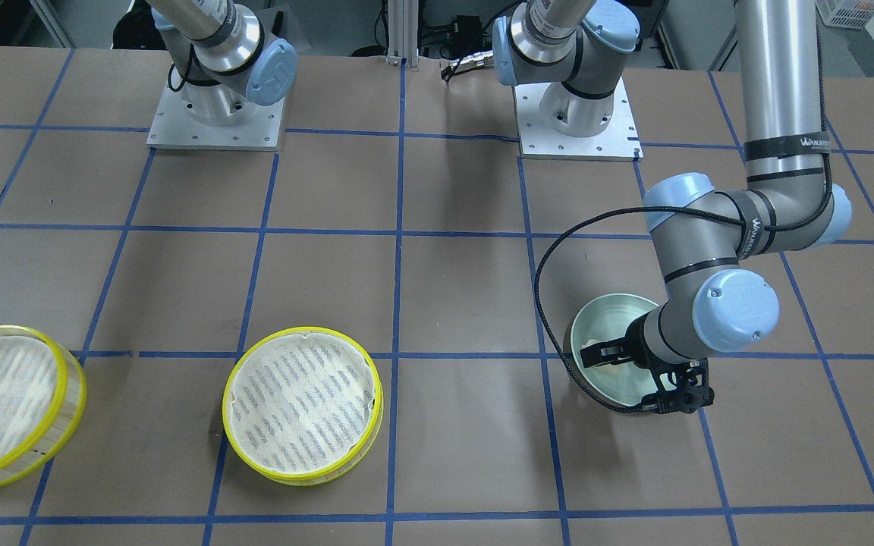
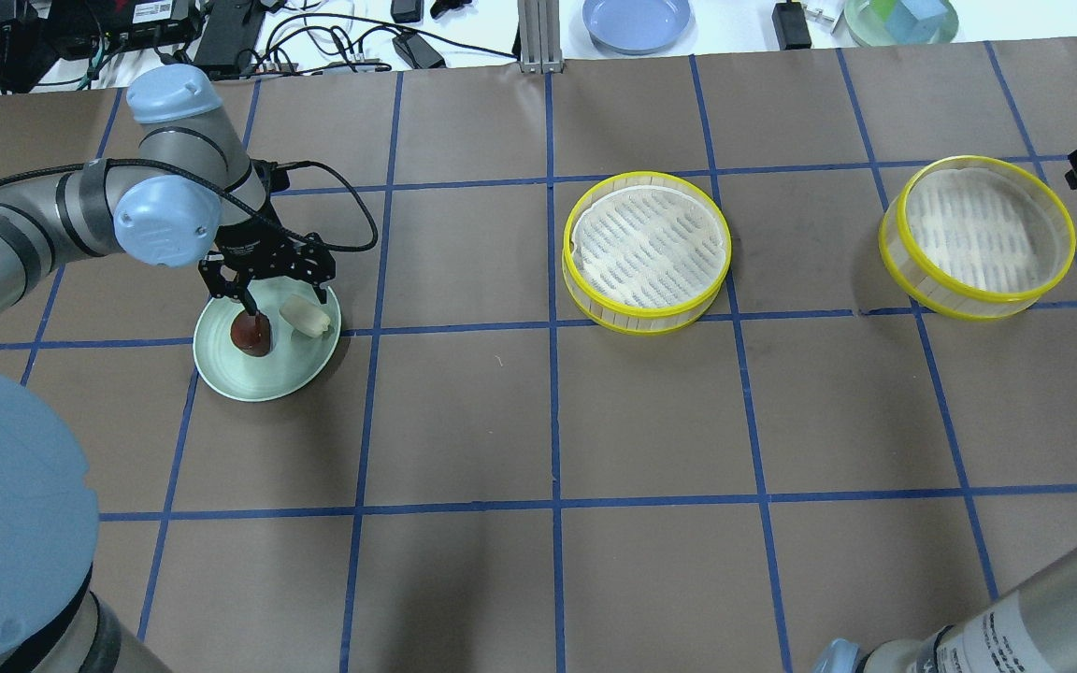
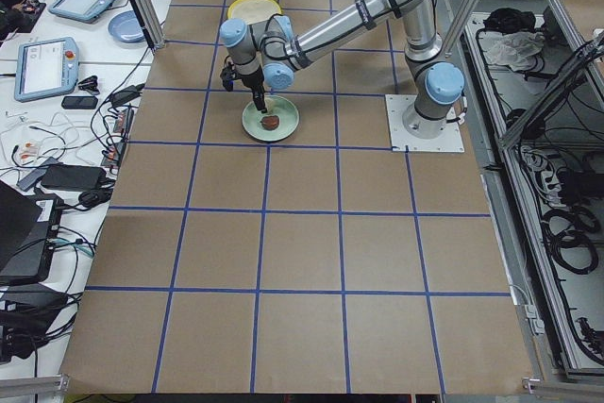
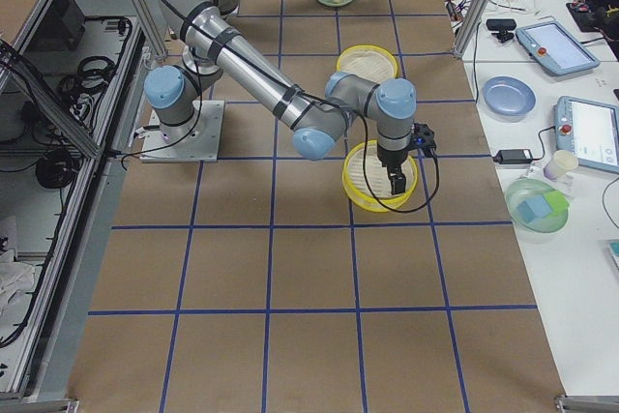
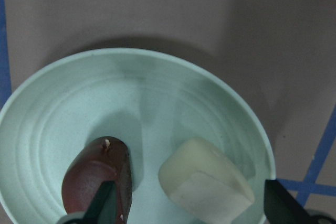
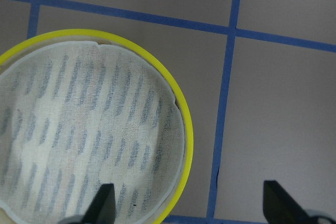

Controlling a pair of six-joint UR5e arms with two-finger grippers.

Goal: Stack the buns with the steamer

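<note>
Overhead cam: behind robot, high, faces forward and down; covers most of the table [image 2: 464, 421]. Front-facing cam: opposite side, steep, robot bases at top, so left-right flipped. Two side cams: set back at the table ends, looking along it. Left wrist cam: close, looking down into green plate [image 5: 63, 108], also in overhead and front views. Right wrist cam: close above right-hand steamer tray [image 6: 185, 124], shared with overhead.
</note>
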